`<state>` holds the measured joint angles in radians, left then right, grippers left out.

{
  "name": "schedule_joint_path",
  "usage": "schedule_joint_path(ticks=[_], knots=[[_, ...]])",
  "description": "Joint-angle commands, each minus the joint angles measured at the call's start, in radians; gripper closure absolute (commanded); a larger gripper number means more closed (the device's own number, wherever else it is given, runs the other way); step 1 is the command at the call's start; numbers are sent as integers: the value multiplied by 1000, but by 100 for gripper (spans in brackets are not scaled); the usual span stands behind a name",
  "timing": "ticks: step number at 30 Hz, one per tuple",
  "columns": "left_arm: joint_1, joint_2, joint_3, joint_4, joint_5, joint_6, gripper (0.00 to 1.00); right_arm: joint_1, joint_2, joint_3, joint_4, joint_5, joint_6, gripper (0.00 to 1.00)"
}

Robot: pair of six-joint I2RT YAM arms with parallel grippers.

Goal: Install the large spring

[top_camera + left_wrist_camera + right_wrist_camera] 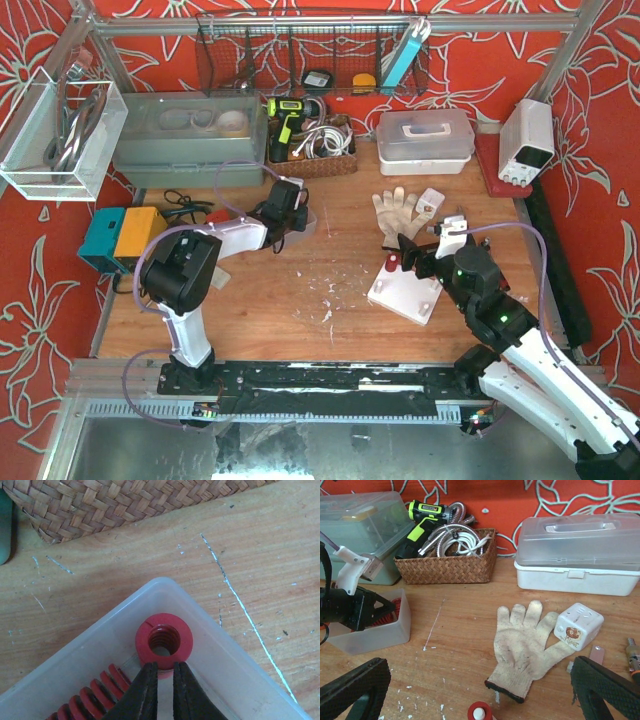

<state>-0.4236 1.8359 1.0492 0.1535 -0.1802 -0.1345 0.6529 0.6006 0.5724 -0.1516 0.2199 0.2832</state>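
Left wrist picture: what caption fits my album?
Left pincer reaches for the red spring standing in a plastic tub.

Left wrist cam: my left gripper (pixel 165 669) covers the lower rim of the upright large spring (pixel 186 642), so I can't tell if the part-open tips actually touch it. The second spring (pixel 92 697) and the tray (pixel 210 650) both run off the bottom edge. Right wrist cam: the right gripper (pixel 480 682) is only two pads clipped by the lower corners, and a red-capped part (pixel 480 711) is cut off at bottom centre, can't ID it.
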Motion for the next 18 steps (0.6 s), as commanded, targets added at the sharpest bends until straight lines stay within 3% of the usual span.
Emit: schedule_joint_path(ticks=[1, 14, 18], knots=[[4, -12, 21, -46, 10, -1, 87, 1, -12, -25, -15, 32, 4, 1], [4, -141, -50, -55, 9, -19, 87, 1, 7, -32, -6, 21, 10, 1], [4, -109, -28, -48, 23, -18, 70, 1, 5, -32, -8, 24, 10, 1]])
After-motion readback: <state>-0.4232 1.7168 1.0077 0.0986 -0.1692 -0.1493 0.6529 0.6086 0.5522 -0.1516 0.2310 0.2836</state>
